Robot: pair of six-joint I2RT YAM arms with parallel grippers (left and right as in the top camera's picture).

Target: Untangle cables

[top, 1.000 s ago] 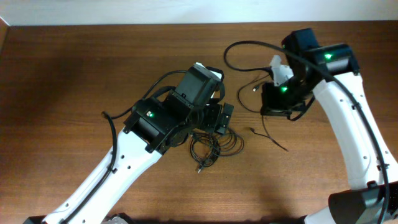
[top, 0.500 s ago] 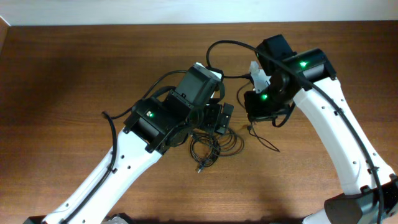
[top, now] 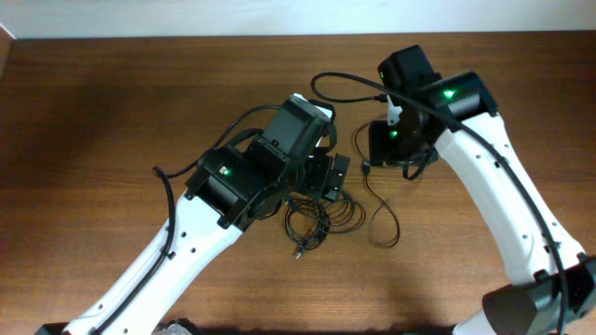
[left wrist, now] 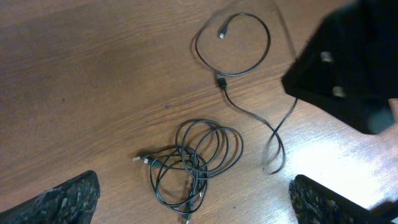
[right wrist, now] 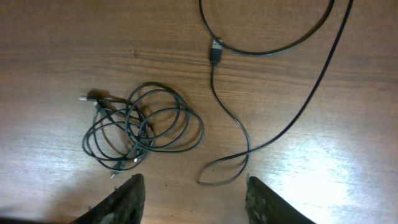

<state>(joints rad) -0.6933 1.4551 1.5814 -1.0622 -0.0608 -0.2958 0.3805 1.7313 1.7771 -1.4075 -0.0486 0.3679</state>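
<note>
One thin black plug-ended cable point(right wrist: 215, 55) lies free beside the knotted black cable coil point(right wrist: 138, 127) (my remaining job); right gripper point(right wrist: 196, 199) and left gripper point(left wrist: 196, 198) both gape empty.

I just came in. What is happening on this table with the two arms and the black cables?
This is a cable-untangling job. One loose cable lies curved on the wooden table, beside a knotted tangle. The left arm and the right arm hover above them, jaws open, holding nothing.
</note>
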